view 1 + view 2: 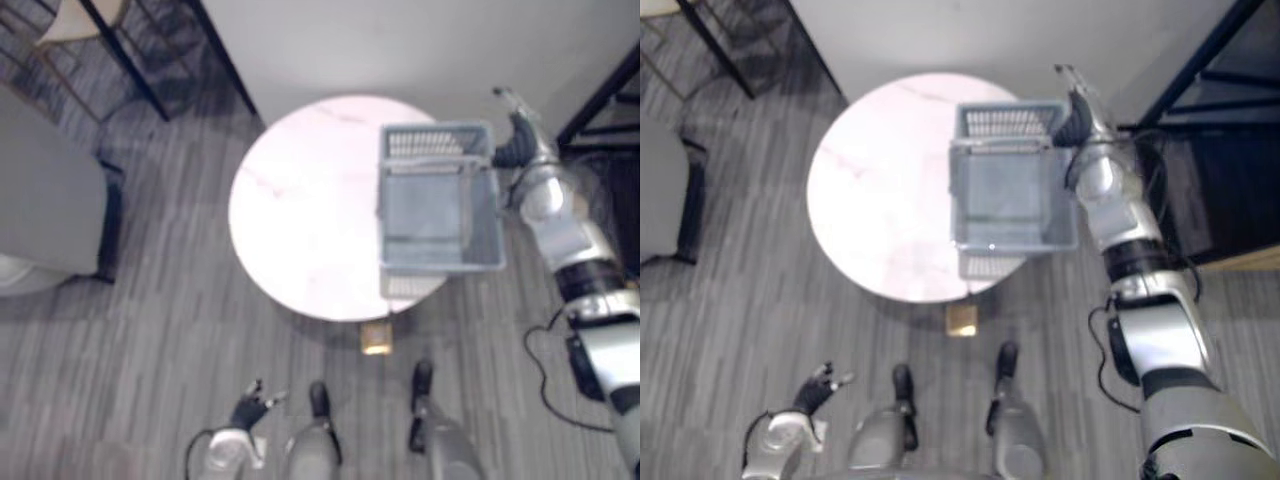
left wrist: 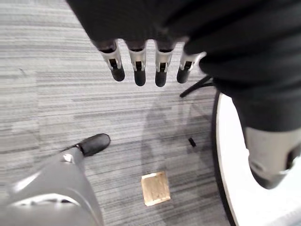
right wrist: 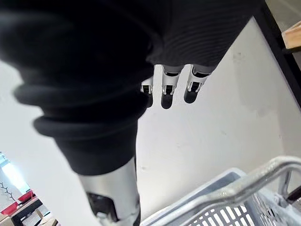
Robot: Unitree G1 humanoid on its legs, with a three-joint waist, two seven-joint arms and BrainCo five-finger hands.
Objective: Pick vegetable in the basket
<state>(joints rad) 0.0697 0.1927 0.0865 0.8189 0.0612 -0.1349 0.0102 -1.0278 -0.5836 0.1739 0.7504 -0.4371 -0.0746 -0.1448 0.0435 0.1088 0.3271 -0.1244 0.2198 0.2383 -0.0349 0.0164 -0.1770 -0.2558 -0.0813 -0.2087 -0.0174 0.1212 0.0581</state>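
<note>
A grey-blue plastic basket (image 1: 436,132) with a metal handle (image 3: 244,188) stands on the right part of a round white table (image 1: 300,210); I see no vegetable in it. My right hand (image 1: 515,135) hovers at the basket's far right corner, held up above the rim. Its fingers (image 3: 167,87) are straight and hold nothing. Down by my side, my left hand (image 1: 252,405) hangs low over the floor, its fingers (image 2: 138,66) spread and empty.
A small wooden block (image 1: 376,338) lies on the grey floor under the table's near edge. A grey seat (image 1: 45,200) stands at the left, dark frame legs (image 1: 130,60) at the back left, a dark rack (image 1: 610,100) at the right.
</note>
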